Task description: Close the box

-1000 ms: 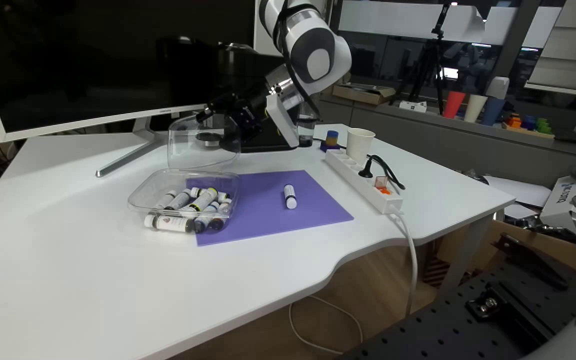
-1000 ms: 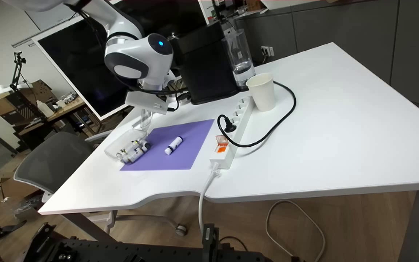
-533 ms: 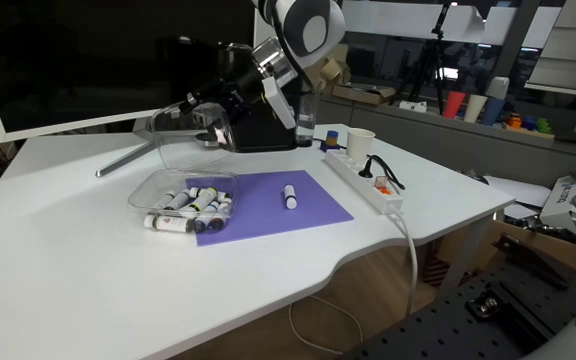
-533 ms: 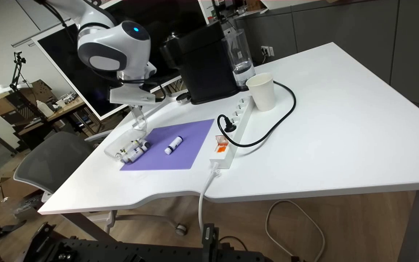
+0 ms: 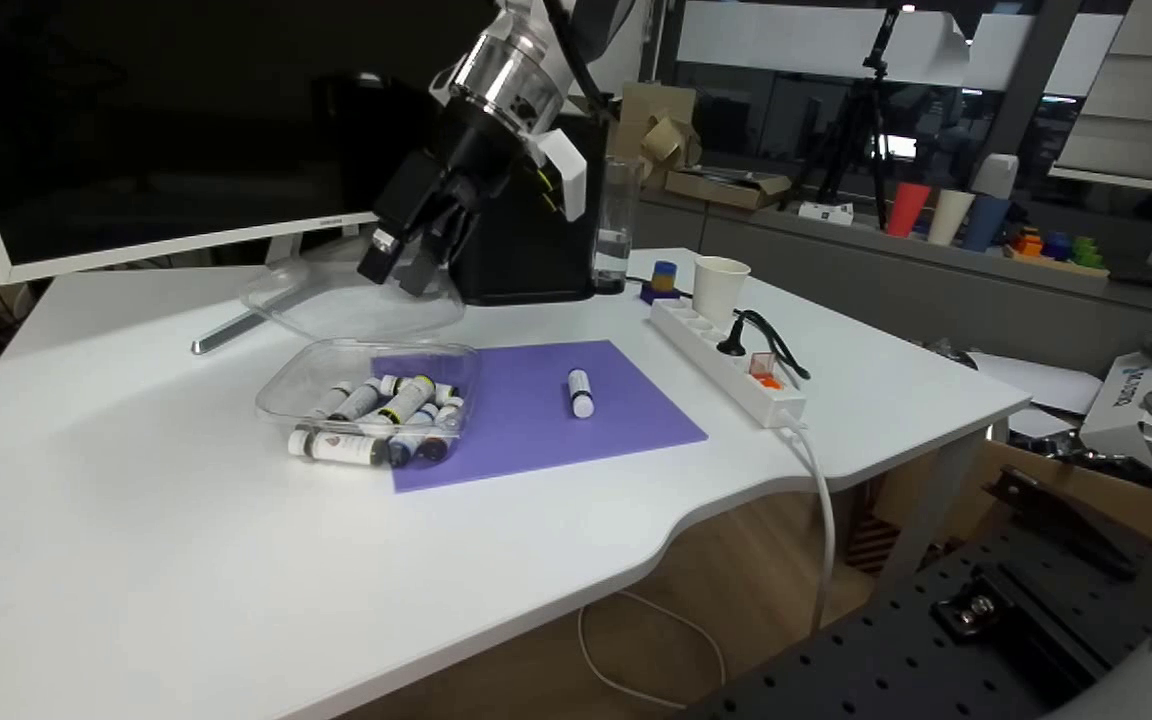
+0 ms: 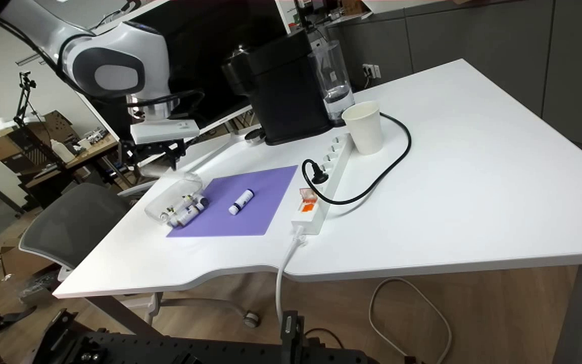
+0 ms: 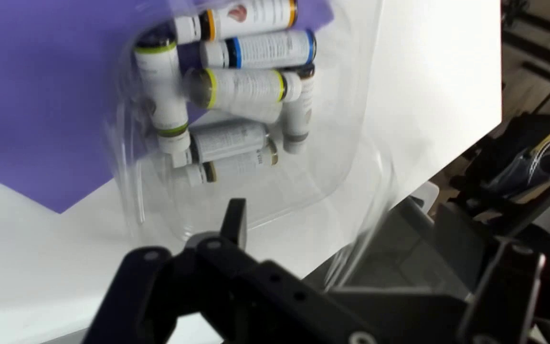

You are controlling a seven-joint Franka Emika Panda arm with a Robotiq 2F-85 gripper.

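Observation:
The box (image 5: 286, 385) is a clear shallow plastic container on the white table, partly on a purple sheet. Several small white-labelled bottles (image 5: 406, 400) lie in it. It also shows in an exterior view (image 6: 170, 194) and in the wrist view (image 7: 337, 138). Its clear lid (image 5: 336, 312) is swung open, leaning low behind the box. A blurred lid edge (image 7: 381, 179) shows in the wrist view. My gripper (image 5: 398, 268) points down over the lid, behind the box. In the wrist view its fingers (image 7: 351, 234) are wide apart. Whether a finger touches the lid cannot be told.
A white bottle (image 5: 581, 393) lies on the purple sheet (image 5: 536, 430). A white power strip (image 5: 726, 365) with a black plug and a paper cup (image 5: 719, 285) stand right of it. A monitor (image 5: 186, 130), its foot (image 5: 246, 325) and a black machine (image 5: 536, 240) stand behind.
The lid has tipped back from nearly upright to low behind the box. My gripper has swung from pointing sideways to pointing down. The box and bottles have not moved.

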